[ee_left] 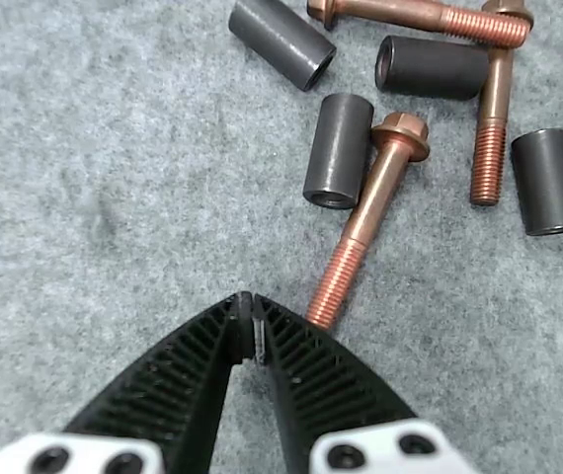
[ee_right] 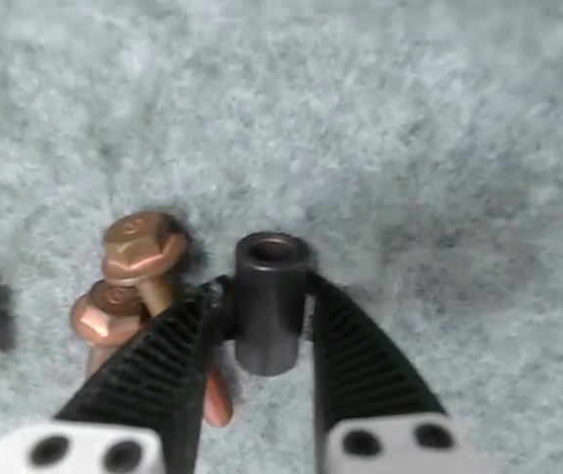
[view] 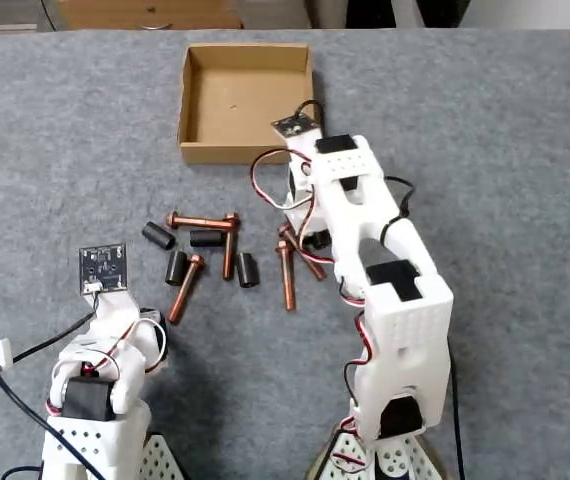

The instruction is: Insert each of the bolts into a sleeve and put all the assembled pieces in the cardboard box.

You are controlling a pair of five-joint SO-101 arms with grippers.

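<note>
My right gripper (ee_right: 267, 292) is shut on a black sleeve (ee_right: 273, 259) on its side just above the grey felt, beside two copper bolts (ee_right: 143, 247). My left gripper (ee_left: 252, 318) is shut and holds nothing, its tips next to the threaded end of a copper bolt (ee_left: 370, 212). Beyond that bolt lie several black sleeves (ee_left: 339, 150) and two more bolts (ee_left: 491, 109). In the high view the bolts (view: 202, 221) and sleeves (view: 248, 270) are scattered mid-table, below the open cardboard box (view: 197, 100), which has nothing in it. The right arm (view: 350, 200) covers its gripper there.
The left arm (view: 100, 360) sits at the near left corner. Grey felt (view: 485, 120) covers the table, with open room to the left and right of the parts. Wooden furniture (view: 145, 12) stands past the far edge.
</note>
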